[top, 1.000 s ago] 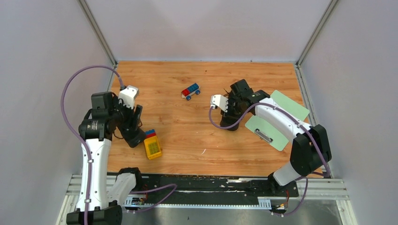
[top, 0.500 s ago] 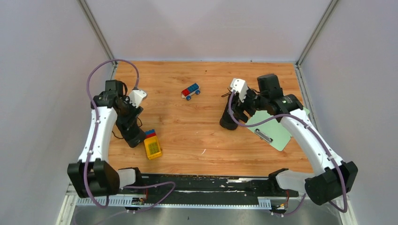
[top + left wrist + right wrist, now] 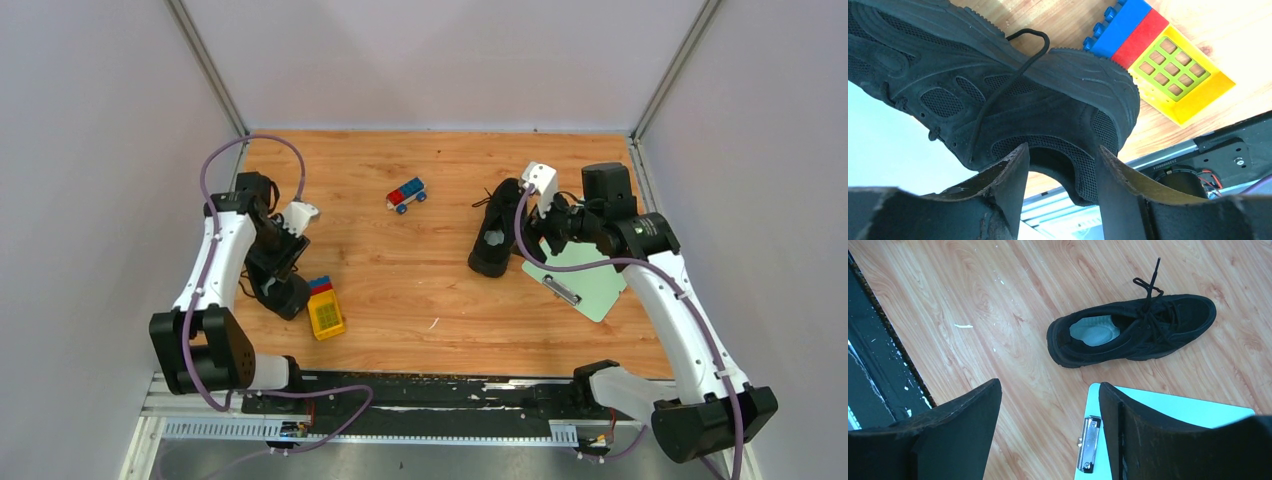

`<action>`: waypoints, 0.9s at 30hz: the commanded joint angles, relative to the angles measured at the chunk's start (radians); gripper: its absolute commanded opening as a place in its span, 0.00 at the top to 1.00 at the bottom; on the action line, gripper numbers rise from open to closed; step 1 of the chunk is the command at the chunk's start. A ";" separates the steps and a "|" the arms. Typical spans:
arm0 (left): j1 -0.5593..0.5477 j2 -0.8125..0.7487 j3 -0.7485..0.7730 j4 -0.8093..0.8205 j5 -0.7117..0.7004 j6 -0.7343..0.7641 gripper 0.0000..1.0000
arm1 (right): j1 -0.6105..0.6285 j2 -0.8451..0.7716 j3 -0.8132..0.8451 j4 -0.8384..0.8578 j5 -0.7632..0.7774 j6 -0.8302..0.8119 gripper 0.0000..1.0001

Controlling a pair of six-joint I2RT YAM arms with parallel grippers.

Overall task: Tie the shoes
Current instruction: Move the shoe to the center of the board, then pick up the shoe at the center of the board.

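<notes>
Uncovered now that the right arm is drawing back toward the right, the right shoe (image 3: 1133,337) is lying on its sole on the right half of the surface (image 3: 400,270), opening upward and its grey insole showing. Its lace (image 3: 1150,280) is sticking out loose from its left side, and no bow is showing, so this shoe is looking untied. The right gripper (image 3: 1048,385) is hovering clear of it with jaws spread wide and nothing between them, over the near edge of the green clipboard (image 3: 592,278) just right of the shoe.

On the left side, the left shoe (image 3: 998,90) is sitting near the left edge, a lace (image 3: 1003,85) running loose across its side. The left arm is swinging its elbow forward while the left gripper (image 3: 1060,150) is staying on this shoe, its jaws straddling one end. Whether they are pressing on the fabric I cannot tell.

A yellow block (image 3: 325,312) is lying just right of that shoe, and a toy car (image 3: 406,194) is sitting well apart toward the far middle.

Judging from this, the right side is resetting rather than pulling a knot tight, and neither shoe is looking finished.
</notes>
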State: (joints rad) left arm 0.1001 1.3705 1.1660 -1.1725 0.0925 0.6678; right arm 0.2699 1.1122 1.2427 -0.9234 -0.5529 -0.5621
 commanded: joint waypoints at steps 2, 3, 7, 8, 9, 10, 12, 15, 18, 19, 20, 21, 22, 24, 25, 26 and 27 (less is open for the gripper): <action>0.007 -0.118 0.068 -0.026 0.002 -0.088 0.39 | -0.021 -0.014 0.007 -0.019 -0.028 0.017 0.28; 0.007 -0.132 0.074 -0.029 -0.002 -0.113 0.38 | -0.024 -0.013 0.007 -0.021 -0.033 0.016 0.28; 0.007 -0.224 0.052 -0.031 -0.016 -0.161 0.32 | -0.033 -0.005 0.006 -0.022 -0.058 0.021 0.29; 0.008 -0.231 0.045 -0.036 -0.014 -0.161 0.31 | -0.034 -0.001 0.006 -0.022 -0.069 0.023 0.29; 0.007 -0.235 0.029 -0.042 -0.018 -0.162 0.30 | -0.035 0.002 0.007 -0.022 -0.078 0.024 0.29; 0.007 -0.234 0.021 -0.044 -0.030 -0.161 0.30 | -0.037 0.006 0.009 -0.021 -0.084 0.025 0.29; 0.007 -0.225 -0.013 -0.037 -0.048 -0.150 0.30 | -0.038 0.010 0.011 -0.019 -0.094 0.028 0.29; 0.007 -0.201 -0.073 -0.007 -0.042 -0.124 0.32 | -0.040 0.014 0.010 -0.014 -0.104 0.033 0.29; 0.008 -0.160 -0.110 0.025 -0.057 -0.104 0.35 | -0.042 0.011 0.008 -0.012 -0.110 0.036 0.29; 0.008 -0.154 -0.121 0.042 -0.058 -0.099 0.38 | -0.044 0.009 0.006 -0.013 -0.110 0.036 0.29; 0.007 -0.146 -0.127 0.049 -0.056 -0.088 0.40 | -0.045 0.007 0.005 -0.014 -0.111 0.037 0.29; 0.007 -0.142 -0.127 0.060 -0.053 -0.084 0.47 | -0.046 0.004 0.003 -0.013 -0.111 0.036 0.29; 0.007 -0.140 -0.123 0.065 -0.047 -0.076 0.51 | -0.048 0.003 0.001 -0.013 -0.113 0.037 0.29; 0.007 -0.142 -0.105 0.069 -0.033 -0.065 0.70 | -0.051 0.001 -0.003 -0.013 -0.118 0.040 0.29; 0.008 -0.146 -0.099 0.068 -0.028 -0.059 0.74 | -0.053 -0.001 -0.004 -0.014 -0.121 0.040 0.29; 0.007 -0.154 -0.079 0.064 -0.013 -0.047 0.84 | -0.055 -0.001 -0.006 -0.014 -0.123 0.041 0.29; 0.007 -0.160 -0.066 0.058 -0.006 -0.040 0.89 | -0.056 -0.003 -0.006 -0.013 -0.124 0.042 0.29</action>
State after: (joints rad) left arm 0.1009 1.2449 1.0340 -1.1519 0.0525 0.5785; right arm 0.2237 1.1286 1.2419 -0.9455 -0.6407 -0.5346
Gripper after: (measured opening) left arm 0.221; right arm 0.714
